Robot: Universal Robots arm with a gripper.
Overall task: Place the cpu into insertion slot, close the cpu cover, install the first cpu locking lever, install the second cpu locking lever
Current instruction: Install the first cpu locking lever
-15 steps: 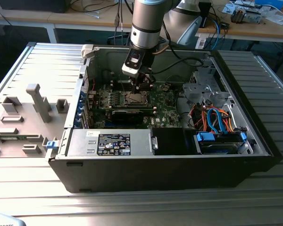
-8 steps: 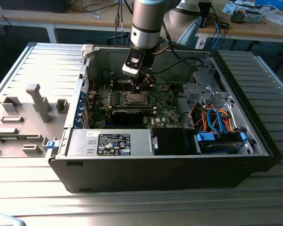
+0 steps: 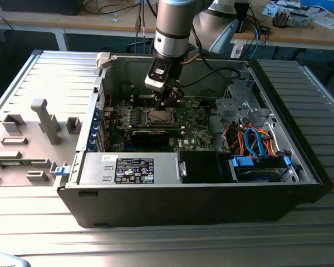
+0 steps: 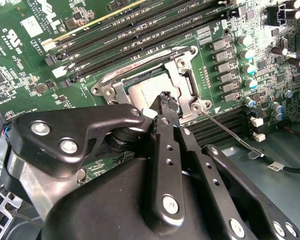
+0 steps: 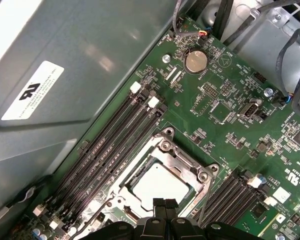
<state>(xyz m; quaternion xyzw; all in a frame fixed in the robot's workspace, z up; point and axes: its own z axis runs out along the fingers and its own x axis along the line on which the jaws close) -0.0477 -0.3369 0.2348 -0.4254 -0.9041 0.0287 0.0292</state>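
Note:
The cpu (image 5: 162, 182) lies in its socket on the green motherboard, silver top showing. The cpu cover (image 5: 182, 155) lies flat around it, framing the chip in its square window. My gripper (image 5: 165, 202) hangs just above the edge of the chip, its two black fingertips pressed together with nothing between them. In the second wrist view the fingertip (image 4: 165, 97) stands over the cpu (image 4: 142, 92) inside the cover (image 4: 182, 67). A thin wire locking lever (image 4: 230, 132) sticks out sideways from the socket corner. In the exterior view the gripper (image 3: 170, 100) is inside the open computer case, over the socket (image 3: 157, 115).
Black memory slots (image 5: 115, 145) run alongside the socket. The case wall (image 5: 65, 75) is close by. A power supply (image 3: 131, 168) and a drive bay with blue cables (image 3: 259, 150) fill the front. A grey fixture (image 3: 42, 119) stands on the exterior view's left.

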